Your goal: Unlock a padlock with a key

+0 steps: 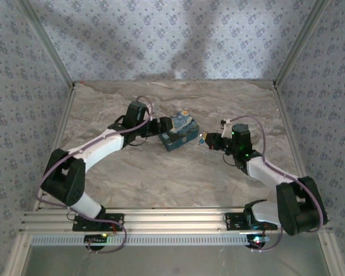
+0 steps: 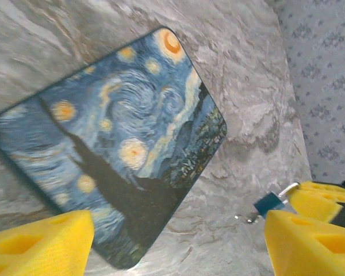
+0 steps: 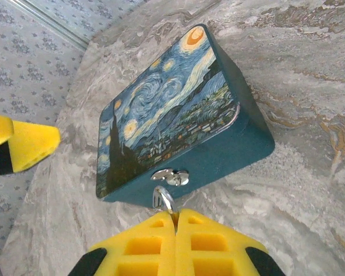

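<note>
Found right claw [image 3: 175, 217] clenched on padlock [image 2: 269, 202] by its shackle. Located padlock just off painted tin [image 1: 179, 131], at tin's 3 o'clock in the top view. Noted left claw [image 2: 175, 238] released, at tin's 9 o'clock. Judged risk: lock twisting or slipping from so thin a pinch under turning load. Flagged tin on desk [image 1: 161, 178] as obstruction between claws.

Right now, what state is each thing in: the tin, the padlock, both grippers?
tin: lid closed, lying flat.
left gripper: open, over the tin.
right gripper: shut on the padlock.
padlock: clamped at the right gripper's fingertips; locked or not, cannot tell.
</note>
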Controlling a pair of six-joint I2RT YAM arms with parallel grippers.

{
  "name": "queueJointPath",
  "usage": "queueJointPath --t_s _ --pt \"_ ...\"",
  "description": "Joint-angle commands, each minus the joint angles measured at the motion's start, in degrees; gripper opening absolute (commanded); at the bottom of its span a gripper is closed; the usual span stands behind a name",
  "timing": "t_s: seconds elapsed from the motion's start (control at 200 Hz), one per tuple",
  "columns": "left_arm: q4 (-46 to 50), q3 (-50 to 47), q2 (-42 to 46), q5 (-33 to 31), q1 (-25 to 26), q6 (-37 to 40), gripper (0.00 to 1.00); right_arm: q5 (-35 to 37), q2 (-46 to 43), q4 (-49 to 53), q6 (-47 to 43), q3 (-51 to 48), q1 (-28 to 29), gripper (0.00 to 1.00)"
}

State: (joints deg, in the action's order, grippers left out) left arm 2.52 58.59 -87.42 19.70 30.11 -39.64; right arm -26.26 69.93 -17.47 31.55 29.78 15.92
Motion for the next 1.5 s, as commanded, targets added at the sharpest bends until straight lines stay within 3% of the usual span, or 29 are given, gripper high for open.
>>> queueJointPath --t_s 0.0,0.385,0.585,1.004,1.494 --pt "-2.59 -2.71 5.81 -4.35 -1.14 3.67 0.8 0.96 -4.53 11.89 -4.08 3.31 0.94 0.02" --pt "-6.32 -14.46 23.43 -16.24 -4.35 10.2 0.98 2.8 -15.57 37.8 -9.11 7.32 5.79 0.02" --pt "-6.72 -17.96 29.45 -18.99 -5.27 12.85 0.98 1.2 -15.64 43.64 -7.81 6.7 8.7 0.02" --pt "-6.92 -19.74 32.05 -19.81 -5.83 12.83 0.98 -1.8 -1.51 43.0 -7.28 6.45 15.32 0.02" --pt "-6.39 -19.67 32.09 -19.74 -5.98 12.48 0.98 -4.01 10.99 34.65 -7.47 6.43 16.3 0.02"
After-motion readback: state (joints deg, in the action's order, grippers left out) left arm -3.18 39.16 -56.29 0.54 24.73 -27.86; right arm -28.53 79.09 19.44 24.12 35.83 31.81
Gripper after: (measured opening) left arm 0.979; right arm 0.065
